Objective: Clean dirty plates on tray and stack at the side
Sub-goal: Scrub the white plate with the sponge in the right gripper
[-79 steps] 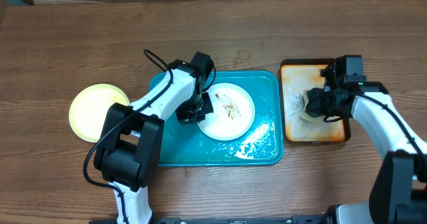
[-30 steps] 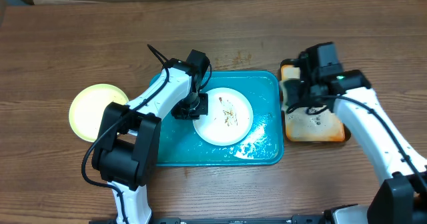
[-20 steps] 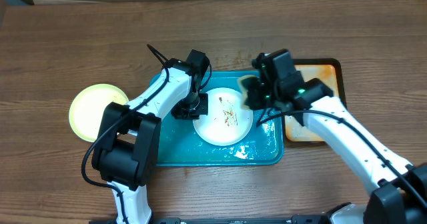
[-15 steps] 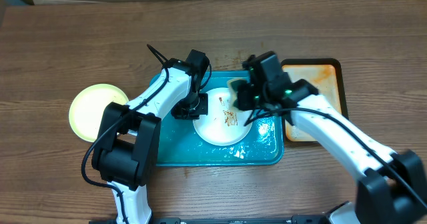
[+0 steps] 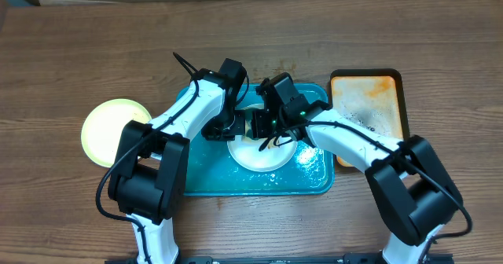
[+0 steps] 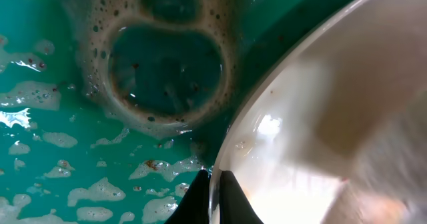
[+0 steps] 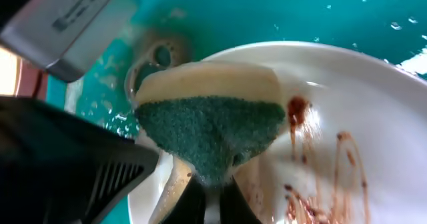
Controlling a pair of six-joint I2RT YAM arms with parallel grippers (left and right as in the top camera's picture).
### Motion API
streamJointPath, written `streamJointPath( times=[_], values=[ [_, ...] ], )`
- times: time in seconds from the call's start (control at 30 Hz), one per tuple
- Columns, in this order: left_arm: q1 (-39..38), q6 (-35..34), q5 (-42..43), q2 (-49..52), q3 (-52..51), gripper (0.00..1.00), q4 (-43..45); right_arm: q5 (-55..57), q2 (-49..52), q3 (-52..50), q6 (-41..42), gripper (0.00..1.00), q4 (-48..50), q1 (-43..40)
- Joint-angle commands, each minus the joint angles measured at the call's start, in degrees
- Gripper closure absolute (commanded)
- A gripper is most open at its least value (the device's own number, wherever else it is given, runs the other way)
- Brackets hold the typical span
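A white plate [image 5: 271, 155] with brown smears lies in the wet teal tray [image 5: 314, 181]. My left gripper [image 5: 222, 129] is shut on the plate's left rim; in the left wrist view its fingers [image 6: 215, 199] pinch the rim of the plate [image 6: 333, 137] over the foamy tray [image 6: 80, 117]. My right gripper [image 5: 263, 125] is shut on a sponge with a green scrub face [image 7: 210, 127] and holds it on the plate [image 7: 360, 111], beside red-brown smears [image 7: 300, 114]. A pale yellow-green plate [image 5: 110, 130] lies on the table left of the tray.
An orange, black-rimmed tray [image 5: 369, 99] with dirty residue sits to the right of the teal tray. Both arms cross over the teal tray's middle. A black cable [image 5: 182, 62] loops above the left arm.
My right arm has swung left from the orange tray, carrying the sponge over the teal tray onto the white plate. The left gripper has kept its hold on the plate's rim.
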Motion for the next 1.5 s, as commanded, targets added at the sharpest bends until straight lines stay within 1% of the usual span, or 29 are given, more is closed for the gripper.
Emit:
streamJointPath(
  times=[0.0, 0.1, 0.17, 0.27, 0.37, 0.53, 0.7, 0.73, 0.87, 1.0, 1.1, 1.23, 1.37, 1.47],
  values=[
    [0.3, 0.9, -0.2, 0.9, -0.1, 0.96, 0.4, -0.7, 2.9, 0.7, 2.7, 0.96, 3.2, 0.1],
    [0.3, 0.9, -0.2, 0.9, -0.1, 0.96, 0.4, -0.4, 4.7, 0.7, 4.6, 0.96, 4.5, 0.1],
    [0.3, 0.9, -0.1, 0.9, -0.1, 0.96, 0.4, 2.2, 5.6, 0.7, 6.7, 0.96, 3.3, 0.1],
    [0.3, 0.9, 0.2, 0.9, -0.1, 0.96, 0.3, 11.6, 5.8, 0.7, 13.9, 0.96, -2.9, -0.4],
    [0.3, 0.9, 0.3, 0.9, -0.1, 0.96, 0.3, 16.7, 5.8, 0.7, 19.2, 0.96, -9.3, -1.5],
    [0.3, 0.9, 0.3, 0.9, -0.1, 0.96, 0.2, 16.9, 5.8, 0.7, 19.8, 0.96, -17.0, -3.3],
    [0.3, 0.9, 0.3, 0.9, -0.1, 0.96, 0.2, 16.8, 5.8, 0.7, 19.3, 0.96, -27.1, -3.2],
    [0.3, 0.9, 0.2, 0.9, -0.1, 0.96, 0.2, 16.4, 5.8, 0.7, 18.7, 0.96, -28.2, -3.0],
    [0.3, 0.9, 0.2, 0.9, -0.1, 0.96, 0.3, 9.9, 5.2, 0.7, 9.2, 0.96, -28.5, -2.0],
    [0.3, 0.9, 0.2, 0.9, -0.1, 0.96, 0.3, 9.9, 0.4, 0.9, 4.4, 0.96, -26.5, -1.6],
    [0.3, 0.9, 0.2, 0.9, -0.1, 0.96, 0.2, 10.5, -4.2, 0.9, 2.7, 0.96, -24.8, -1.6],
    [0.3, 0.9, 0.3, 0.9, -0.1, 0.96, 0.3, 10.4, -9.5, 0.9, -3.4, 0.96, -22.5, -1.5],
    [0.3, 0.8, 0.3, 0.9, -0.1, 0.96, 0.4, 9.3, -10.4, 0.8, -9.2, 0.96, -22.6, -0.7],
    [0.3, 0.9, 0.3, 0.9, -0.1, 0.96, 0.4, 8.5, -10.3, 0.7, -10.3, 0.96, -22.4, 0.2]
  ],
)
